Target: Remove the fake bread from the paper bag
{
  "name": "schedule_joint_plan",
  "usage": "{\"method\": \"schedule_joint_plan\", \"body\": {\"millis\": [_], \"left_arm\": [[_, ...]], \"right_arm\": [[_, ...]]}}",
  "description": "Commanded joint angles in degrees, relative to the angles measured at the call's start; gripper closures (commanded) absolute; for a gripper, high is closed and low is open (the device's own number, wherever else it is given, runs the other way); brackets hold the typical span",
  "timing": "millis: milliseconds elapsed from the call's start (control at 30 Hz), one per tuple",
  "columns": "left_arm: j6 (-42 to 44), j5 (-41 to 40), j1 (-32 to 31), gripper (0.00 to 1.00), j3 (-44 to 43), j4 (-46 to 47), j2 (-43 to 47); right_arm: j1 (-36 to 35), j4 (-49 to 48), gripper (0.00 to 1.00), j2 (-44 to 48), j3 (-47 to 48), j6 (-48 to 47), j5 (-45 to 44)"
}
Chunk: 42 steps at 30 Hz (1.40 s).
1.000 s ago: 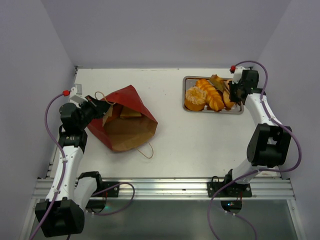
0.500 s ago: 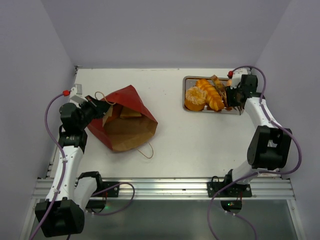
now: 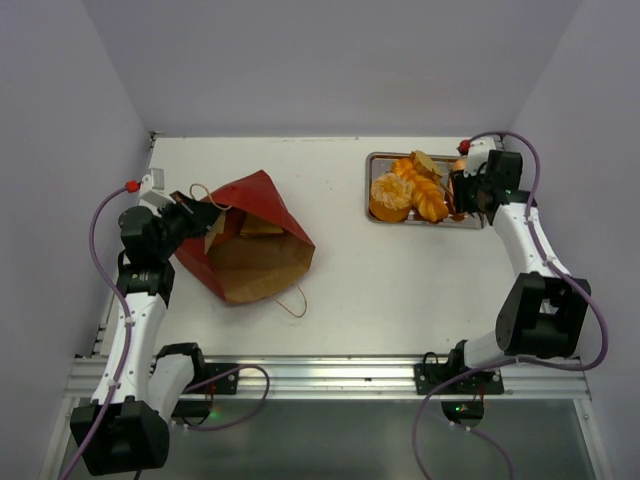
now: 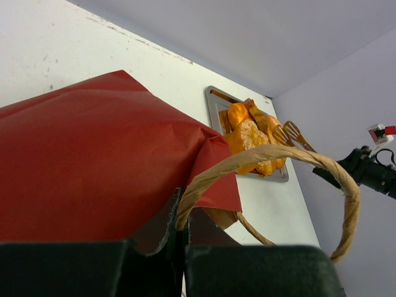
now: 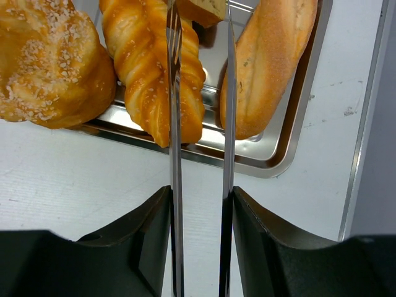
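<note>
The dark red paper bag point(image 3: 255, 235) lies on its side at the left, its brown mouth facing the near edge. One fake bread point(image 3: 260, 227) shows inside it. My left gripper point(image 3: 205, 215) is shut on the bag's point(image 4: 93, 161) rim, where a looped handle point(image 4: 278, 154) starts. My right gripper point(image 3: 462, 190) holds metal tongs point(image 5: 175, 124) over the silver tray point(image 5: 291, 154). The tongs' blades stand apart, with a small bread piece point(image 5: 201, 9) lying at their tips. A seeded roll point(image 5: 49, 62), a twisted bread point(image 5: 148, 68) and a long loaf point(image 5: 266, 62) lie on the tray.
The tray point(image 3: 378, 163) sits at the table's far right, close to the right wall. A second bag handle point(image 3: 293, 300) lies on the table in front of the bag. Walls enclose the table on the left, the back and the right.
My right gripper's jaws have widened and the tongs' blades have spread over the tray. The right arm has shifted slightly. The left arm and the bag have not moved.
</note>
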State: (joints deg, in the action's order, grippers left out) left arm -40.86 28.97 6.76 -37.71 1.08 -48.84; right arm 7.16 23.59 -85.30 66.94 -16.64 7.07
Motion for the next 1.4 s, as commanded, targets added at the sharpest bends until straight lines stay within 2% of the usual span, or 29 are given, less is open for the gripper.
{"method": "schedule_joint_plan", "body": {"millis": [0,133,267,433,467,533,633,700,800,833,867,933,967,1033,1067,1200,1367], "left_arm": [[0.87,0.74,0.44,1.00,-1.48,-0.99,0.59],[0.78,1.00,0.44,1.00,-1.66,-0.99,0.50],[1.31,1.44,0.44,1.00,-2.10,-0.99,0.24],[2.62,3.19,0.36,1.00,-2.80,-2.65,-0.20],[3.06,3.63,0.44,1.00,-2.98,-3.19,-0.29],[4.38,4.25,0.35,1.00,-3.94,-4.76,-0.64],[5.00,4.08,0.44,1.00,-4.82,-6.62,-0.82],[4.92,3.81,0.35,1.00,-5.26,-7.14,-0.91],[3.95,3.29,0.35,1.00,-6.14,-7.67,-1.26],[3.25,3.37,0.35,1.00,-6.32,-7.33,-1.43],[2.72,3.46,0.44,1.00,-6.32,-6.97,-1.70],[1.41,3.02,0.36,1.00,-6.14,-6.27,-1.78],[1.05,2.93,0.35,1.00,-6.06,-6.09,-1.79],[0.26,2.14,0.44,1.00,-6.06,-5.74,-1.61],[0.08,1.88,0.36,1.00,-6.23,-5.74,-1.52],[0.60,1.70,0.44,1.00,-7.11,-6.44,-1.70],[0.96,1.35,0.35,1.00,-7.46,-6.44,-2.40]], "right_arm": [[0.14,-0.83,0.54,3.29,-0.05,-0.58,2.33],[0.14,0.83,0.54,6.54,-0.14,-2.24,6.36],[0.14,9.17,0.56,12.16,0.30,-10.59,24.18],[-3.10,24.37,0.57,17.69,4.50,-22.00,40.20],[-6.51,29.27,0.57,18.23,5.30,-26.20,41.17],[-12.67,32.64,0.58,20.86,6.97,-29.49,41.80],[-26.18,32.22,0.58,24.37,7.07,-29.85,41.01],[-30.87,30.72,0.59,24.65,7.42,-28.89,40.13],[-41.32,28.63,0.60,22.55,8.48,-27.31,34.44],[-44.83,26.26,0.61,22.11,7.78,-26.00,26.84],[-51.91,22.59,0.61,21.41,7.34,-25.29,22.77],[-61.67,17.31,0.62,17.81,6.28,-22.92,12.24],[-64.26,13.01,0.63,16.14,6.36,-21.60,2.00],[-68.31,5.37,0.63,10.87,6.71,-20.19,-6.94],[-68.68,4.10,0.64,8.85,7.50,-18.96,-13.42],[-69.21,-2.66,0.67,0.23,11.11,-17.02,-25.58],[-70.44,-8.29,0.66,-5.75,9.80,-18.24,-32.20]]}}
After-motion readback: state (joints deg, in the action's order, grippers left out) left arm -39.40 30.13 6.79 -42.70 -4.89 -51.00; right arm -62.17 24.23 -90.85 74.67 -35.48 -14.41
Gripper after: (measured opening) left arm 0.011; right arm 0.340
